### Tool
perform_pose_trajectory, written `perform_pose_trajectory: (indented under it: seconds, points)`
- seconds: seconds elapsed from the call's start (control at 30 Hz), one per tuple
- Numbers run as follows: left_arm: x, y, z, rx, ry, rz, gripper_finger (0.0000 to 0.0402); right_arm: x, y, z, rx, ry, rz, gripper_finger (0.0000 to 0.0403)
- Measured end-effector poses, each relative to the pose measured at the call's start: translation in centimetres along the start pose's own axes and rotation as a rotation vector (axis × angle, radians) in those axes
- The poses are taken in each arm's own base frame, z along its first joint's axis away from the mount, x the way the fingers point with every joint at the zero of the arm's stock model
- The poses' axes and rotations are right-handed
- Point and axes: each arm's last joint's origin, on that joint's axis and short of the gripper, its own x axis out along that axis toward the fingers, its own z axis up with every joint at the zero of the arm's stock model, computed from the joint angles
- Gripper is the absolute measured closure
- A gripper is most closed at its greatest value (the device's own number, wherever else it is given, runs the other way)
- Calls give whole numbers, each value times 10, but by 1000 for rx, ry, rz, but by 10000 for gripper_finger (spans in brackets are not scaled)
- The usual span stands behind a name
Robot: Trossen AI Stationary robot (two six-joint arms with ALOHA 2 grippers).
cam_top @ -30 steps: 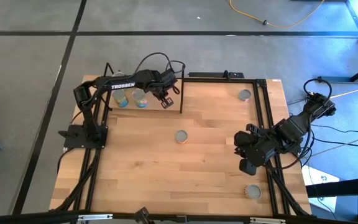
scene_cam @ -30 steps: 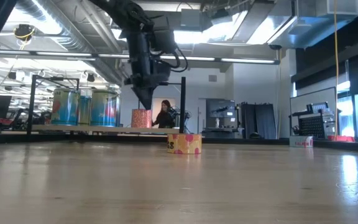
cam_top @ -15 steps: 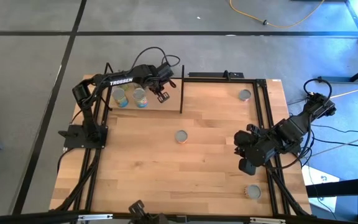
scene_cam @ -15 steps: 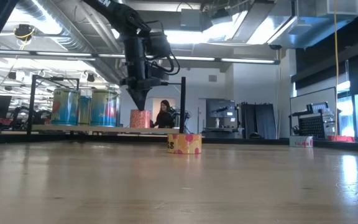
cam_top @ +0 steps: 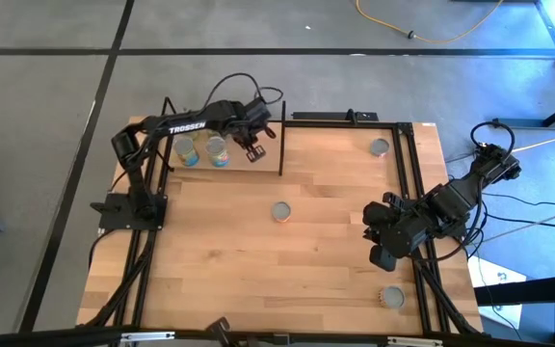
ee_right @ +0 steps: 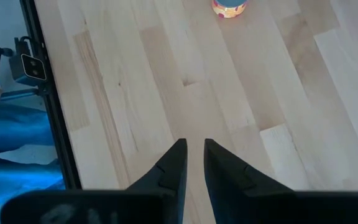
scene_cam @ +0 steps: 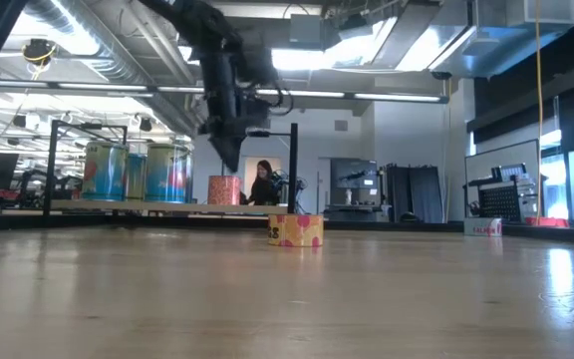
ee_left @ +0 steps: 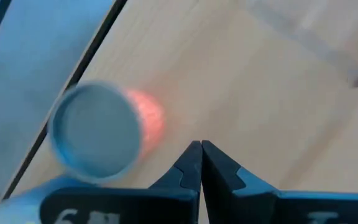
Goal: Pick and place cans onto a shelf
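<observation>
Retracted toward 10 o'clock since the earlier frame, left gripper [cam_top: 255, 146] hovers over the shelf [cam_top: 270, 154], fingers together, empty. Four cans [cam_top: 202, 151] stand there. Right gripper [cam_top: 378, 236]: fingers slightly apart, empty.

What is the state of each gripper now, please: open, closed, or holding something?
Left gripper: closed, holding nothing, above the shelf near an orange-red can.
Right gripper: slightly open, holding nothing, over the table.
</observation>
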Motion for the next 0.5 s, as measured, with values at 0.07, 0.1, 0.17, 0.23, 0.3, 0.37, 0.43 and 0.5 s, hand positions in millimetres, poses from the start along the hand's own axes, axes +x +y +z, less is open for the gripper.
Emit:
perform_pose_trajectory:
  seconds: [0.07, 0.1, 0.17, 0.23, 0.3, 0.37, 0.43, 0.5]
  points:
    - [-14, -9, 5, 19, -45, -30, 401, 0, 0, 0, -1, 0, 0, 346]
    - [-21, -14, 7, 32, -63, -36, 401, 0, 0, 0, -1, 0, 0, 346]
    - [-38, -23, 11, 60, -99, -48, 401, -1, -1, 0, -1, 0, 1, 346]
    - [-57, -32, 13, 87, -136, -65, 401, -4, -3, -1, 2, -6, 9, 346]
    - [-77, -41, 16, 109, -182, -84, 401, -8, -6, -1, 7, -15, 22, 346]
    - [-98, -50, 16, 143, -216, -107, 401, -13, -9, -2, 9, -25, 37, 346]
    - [-118, -60, 16, 195, -268, -156, 401, -20, -12, -5, 4, -34, 62, 346]
    - [-135, -72, 12, 250, -295, -207, 401, -27, -15, -9, -8, -40, 89, 346]
